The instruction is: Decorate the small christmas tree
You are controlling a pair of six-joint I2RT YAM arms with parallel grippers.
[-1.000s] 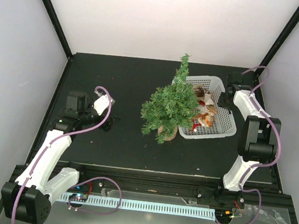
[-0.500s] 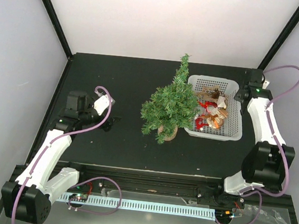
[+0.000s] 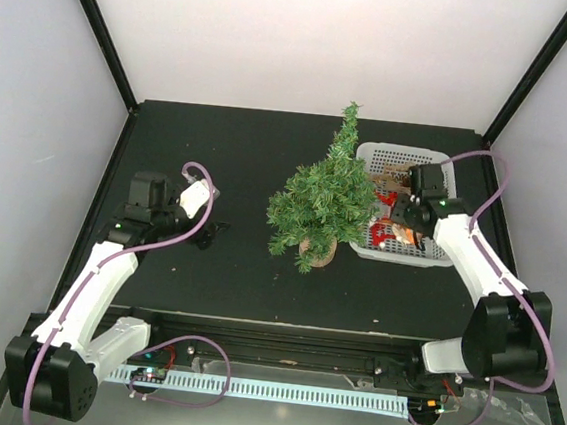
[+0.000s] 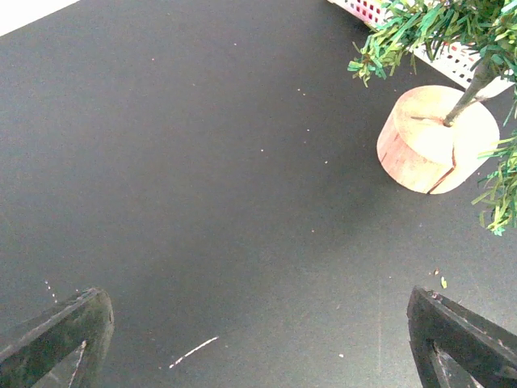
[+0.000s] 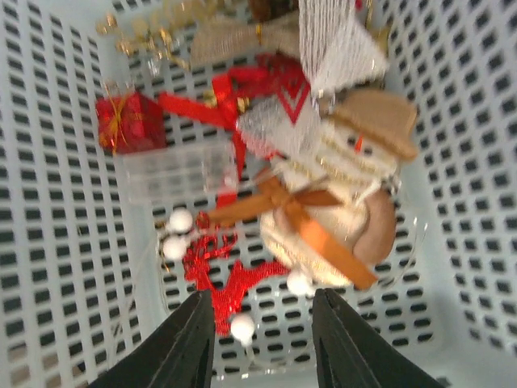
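Note:
The small christmas tree (image 3: 325,198) stands upright mid-table on its round tan wooden base (image 3: 317,249). The base (image 4: 436,137) and some low branches (image 4: 420,24) show in the left wrist view. Just right of the tree is the white basket (image 3: 413,153) of ornaments. My right gripper (image 3: 404,220) hangs over the basket, open and empty (image 5: 260,307). Below it lie a snowman with an orange ribbon (image 5: 347,194), a red glitter reindeer (image 5: 216,279) and a red gift box (image 5: 129,121). My left gripper (image 3: 211,230) is open and empty (image 4: 258,323) above bare table, left of the tree.
The basket wall (image 5: 56,202) surrounds the right gripper's fingers. A clear plastic box (image 5: 178,170), white mesh (image 5: 339,48) and white beads (image 5: 179,220) also lie in the basket. The black table (image 3: 229,157) ends at white walls on the far and both sides.
My right arm has swung from the basket's far right corner to over its middle. The basket has shifted slightly right. The left arm has barely moved.

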